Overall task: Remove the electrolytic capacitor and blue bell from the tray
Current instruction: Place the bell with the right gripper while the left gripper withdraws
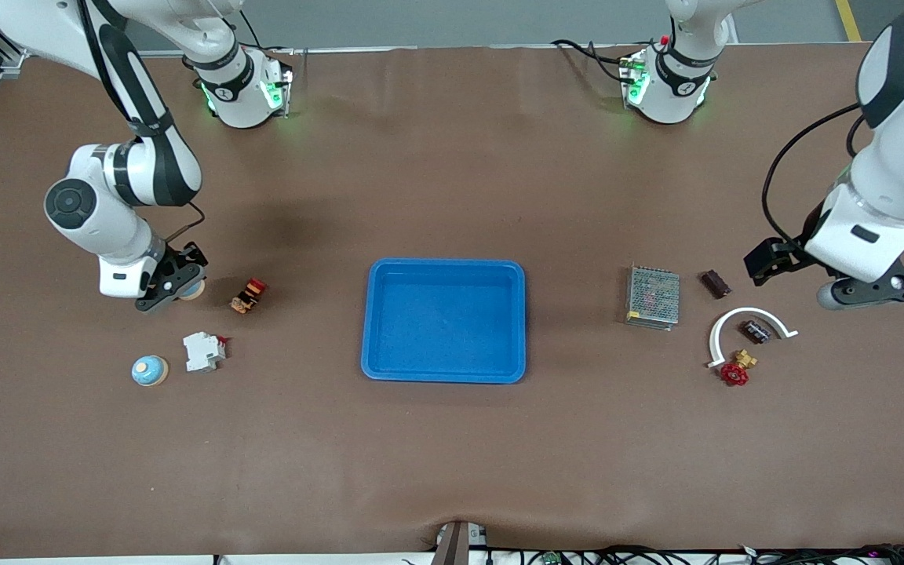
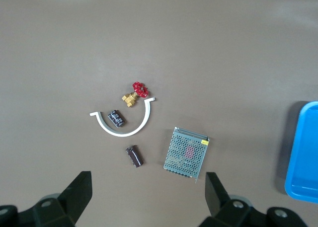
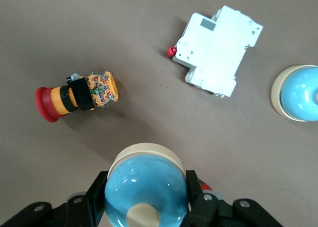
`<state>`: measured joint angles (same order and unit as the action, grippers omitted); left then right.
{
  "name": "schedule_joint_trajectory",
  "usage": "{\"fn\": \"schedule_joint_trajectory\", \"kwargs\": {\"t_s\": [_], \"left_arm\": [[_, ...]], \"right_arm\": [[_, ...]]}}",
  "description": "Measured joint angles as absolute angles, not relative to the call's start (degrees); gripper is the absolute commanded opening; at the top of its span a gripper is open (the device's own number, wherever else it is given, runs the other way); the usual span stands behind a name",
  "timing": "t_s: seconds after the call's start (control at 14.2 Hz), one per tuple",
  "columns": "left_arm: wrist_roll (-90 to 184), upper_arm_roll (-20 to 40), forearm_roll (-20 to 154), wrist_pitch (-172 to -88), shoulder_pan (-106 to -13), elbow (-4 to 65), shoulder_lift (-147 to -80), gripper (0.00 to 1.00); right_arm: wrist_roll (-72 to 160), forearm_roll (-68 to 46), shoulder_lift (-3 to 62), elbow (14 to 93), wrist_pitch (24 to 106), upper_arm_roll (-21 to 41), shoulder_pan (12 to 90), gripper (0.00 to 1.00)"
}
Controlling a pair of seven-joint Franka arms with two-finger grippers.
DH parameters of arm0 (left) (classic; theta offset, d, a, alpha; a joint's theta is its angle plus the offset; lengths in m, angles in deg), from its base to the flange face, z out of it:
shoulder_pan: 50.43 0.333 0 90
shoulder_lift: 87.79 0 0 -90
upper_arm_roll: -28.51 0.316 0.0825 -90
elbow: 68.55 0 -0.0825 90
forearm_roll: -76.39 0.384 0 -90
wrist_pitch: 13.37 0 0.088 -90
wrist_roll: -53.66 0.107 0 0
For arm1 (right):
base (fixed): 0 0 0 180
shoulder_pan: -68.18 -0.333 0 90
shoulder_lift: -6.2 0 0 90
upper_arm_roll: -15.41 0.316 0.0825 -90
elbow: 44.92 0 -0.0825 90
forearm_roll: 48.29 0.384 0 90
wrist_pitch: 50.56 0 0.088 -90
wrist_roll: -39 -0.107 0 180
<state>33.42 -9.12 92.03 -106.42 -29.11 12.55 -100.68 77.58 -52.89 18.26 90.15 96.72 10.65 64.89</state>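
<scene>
My right gripper (image 1: 173, 286) (image 3: 146, 194) is shut on a blue bell (image 1: 191, 290) (image 3: 144, 182) with a cream base, close beside a red and orange push button. A second blue bell (image 1: 150, 370) (image 3: 298, 93) sits on the table nearer the front camera. The capacitor (image 1: 716, 283) (image 2: 134, 156), a small dark cylinder, lies toward the left arm's end, beside a mesh metal box. My left gripper (image 1: 844, 271) (image 2: 147, 197) hangs open and empty above the table near the capacitor. A blue tray (image 1: 369, 329) (image 2: 303, 157) lies at the table's middle with nothing in it.
Push button (image 1: 249, 295) (image 3: 77, 95) and white breaker (image 1: 203, 351) (image 3: 218, 50) lie near the bells. Mesh metal box (image 1: 653, 296) (image 2: 187, 152), white arc (image 1: 723, 326) (image 2: 124, 133) around a small dark part (image 1: 756, 330) (image 2: 116, 118), and red-handled valve (image 1: 736, 370) (image 2: 136, 93) lie near the capacitor.
</scene>
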Motion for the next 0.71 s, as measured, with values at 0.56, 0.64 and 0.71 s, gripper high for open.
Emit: {"fn": "schedule_joint_trajectory", "kwargs": {"t_s": [0.56,0.64,0.71], "left_arm": [[35.1,8.4,83.8,-100.6,-42.8,12.5,-92.9,1.0],[35.5,10.4,83.2,-100.2,-44.5,12.5,-92.3,1.0],[35.6,12.2,82.8,-99.8,-46.2,12.5,-91.8,1.0]], "right_arm": [[77.6,-52.9,25.9,91.1,106.4,10.8,64.9,0.34],[77.6,-52.9,26.4,91.2,107.1,10.9,64.9,0.35],[77.6,-52.9,26.7,91.3,107.5,11.0,64.9,0.35]]}}
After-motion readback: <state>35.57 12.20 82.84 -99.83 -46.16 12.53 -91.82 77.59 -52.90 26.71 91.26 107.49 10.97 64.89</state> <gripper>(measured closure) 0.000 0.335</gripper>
